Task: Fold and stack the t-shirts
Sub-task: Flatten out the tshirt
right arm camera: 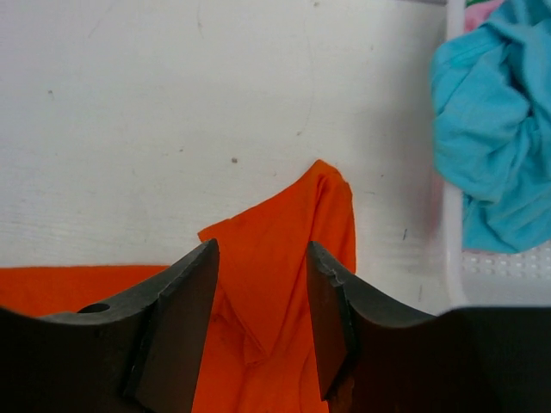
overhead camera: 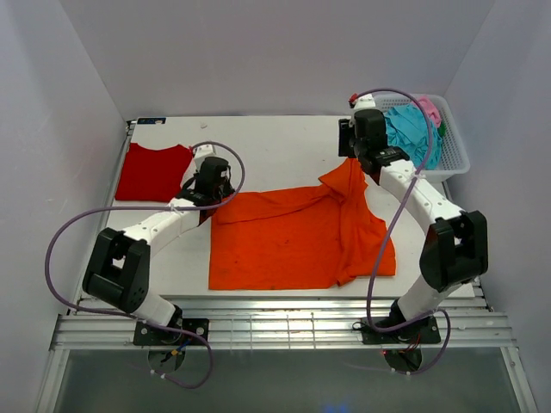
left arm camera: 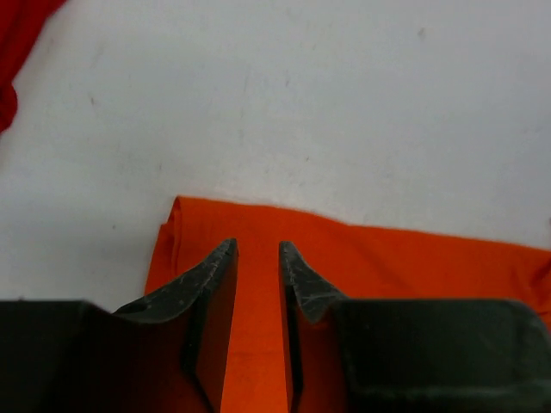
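A bright orange t-shirt (overhead camera: 293, 237) lies spread on the table's middle, its right side bunched and folded over. My left gripper (overhead camera: 212, 196) hovers over the shirt's far left corner (left arm camera: 207, 224), jaws narrowly apart with flat cloth showing between them (left arm camera: 256, 245). My right gripper (overhead camera: 355, 162) is open over the raised orange sleeve point (right arm camera: 301, 224) at the shirt's far right, jaws either side of it (right arm camera: 263, 245). A deep red t-shirt (overhead camera: 153, 170) lies folded flat at the far left; its edge shows in the left wrist view (left arm camera: 17, 34).
A white lattice basket (overhead camera: 456, 159) stands at the back right, holding a crumpled teal shirt (overhead camera: 411, 129) and a pink one (overhead camera: 429, 109). Its rim (right arm camera: 452, 215) is just right of my right gripper, with the teal cloth (right arm camera: 491, 129) inside. White walls enclose the table.
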Controlling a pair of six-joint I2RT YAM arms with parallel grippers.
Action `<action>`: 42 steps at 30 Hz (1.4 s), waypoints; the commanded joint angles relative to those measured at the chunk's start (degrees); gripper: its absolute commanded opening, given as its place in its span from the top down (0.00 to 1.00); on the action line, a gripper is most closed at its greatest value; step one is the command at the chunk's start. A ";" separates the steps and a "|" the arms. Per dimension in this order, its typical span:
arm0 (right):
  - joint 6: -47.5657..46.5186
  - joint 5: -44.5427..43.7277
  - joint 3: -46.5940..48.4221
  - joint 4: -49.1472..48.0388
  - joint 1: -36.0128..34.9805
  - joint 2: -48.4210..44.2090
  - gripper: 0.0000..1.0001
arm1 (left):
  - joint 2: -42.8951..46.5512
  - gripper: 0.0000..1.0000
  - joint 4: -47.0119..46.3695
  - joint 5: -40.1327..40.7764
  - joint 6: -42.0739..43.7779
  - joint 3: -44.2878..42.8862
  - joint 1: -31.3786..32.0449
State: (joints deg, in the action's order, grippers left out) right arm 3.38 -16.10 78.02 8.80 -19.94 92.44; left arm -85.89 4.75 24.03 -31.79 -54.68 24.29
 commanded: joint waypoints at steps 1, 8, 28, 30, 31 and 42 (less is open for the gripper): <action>1.37 4.49 0.91 2.36 0.08 5.80 0.49 | -2.00 0.63 4.91 -2.58 -1.69 2.38 0.32; 2.16 5.72 -1.20 1.05 -0.36 7.49 0.50 | -4.73 0.54 10.01 0.48 -3.54 3.35 2.60; 2.51 6.69 1.08 1.05 -1.59 14.16 0.51 | -7.19 0.55 13.18 2.87 -6.53 5.19 2.95; 2.07 6.61 2.48 1.40 -1.68 15.39 0.51 | -7.45 0.56 12.30 2.34 -6.53 5.37 3.04; 1.81 6.61 3.36 1.83 -1.76 16.09 0.51 | -7.45 0.56 12.04 2.16 -6.53 5.37 3.04; 0.93 8.54 11.99 6.05 -2.47 25.15 0.52 | -7.98 0.58 11.94 2.07 -6.00 4.49 2.95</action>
State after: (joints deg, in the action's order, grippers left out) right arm 5.04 -8.54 87.70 13.58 -21.71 116.84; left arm -94.24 17.34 26.37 -37.74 -49.50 27.14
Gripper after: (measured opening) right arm 0.487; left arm 0.424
